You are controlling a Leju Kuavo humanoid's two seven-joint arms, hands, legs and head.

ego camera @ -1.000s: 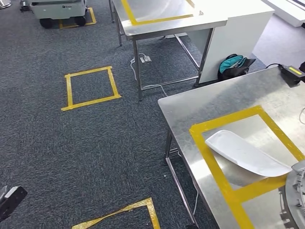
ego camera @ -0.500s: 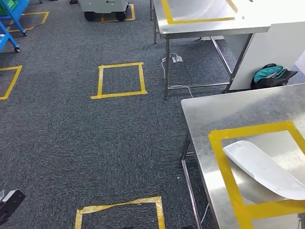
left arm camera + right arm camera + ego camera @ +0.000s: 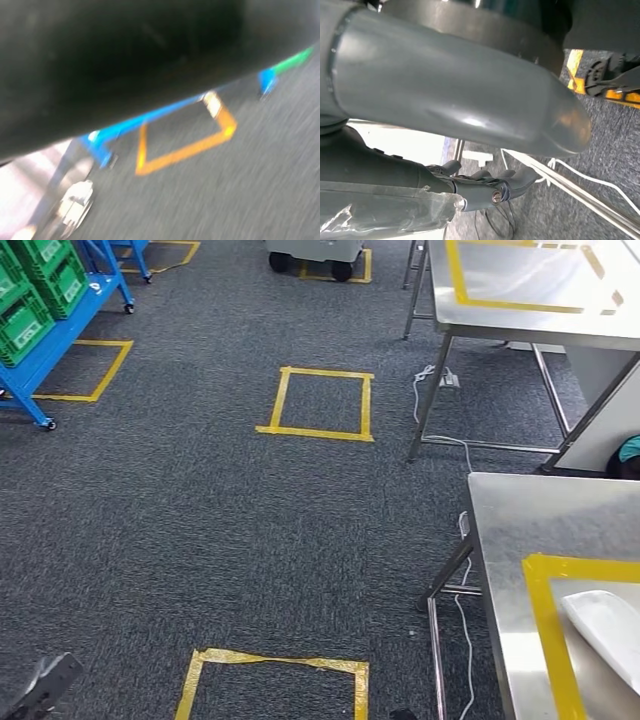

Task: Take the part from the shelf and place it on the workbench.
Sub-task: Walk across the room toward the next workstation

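Looks like the white, smooth curved plastic part [image 3: 607, 632] already lies on the shiny steel worktop [image 3: 502, 540], inside its yellow tape outline. The blue shelf with green ribbed crates [image 3: 41, 300] stands well apart across grey carpet, so next up is probably walking there. The right hand [image 3: 486, 182] hangs with grey fingers [image 3: 516, 181] loosely stretched out and holding nothing; the left hand's fingers I can't tell.

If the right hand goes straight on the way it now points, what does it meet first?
The right hand would probably meet the white cable by the metal bar first; depth is unclear.
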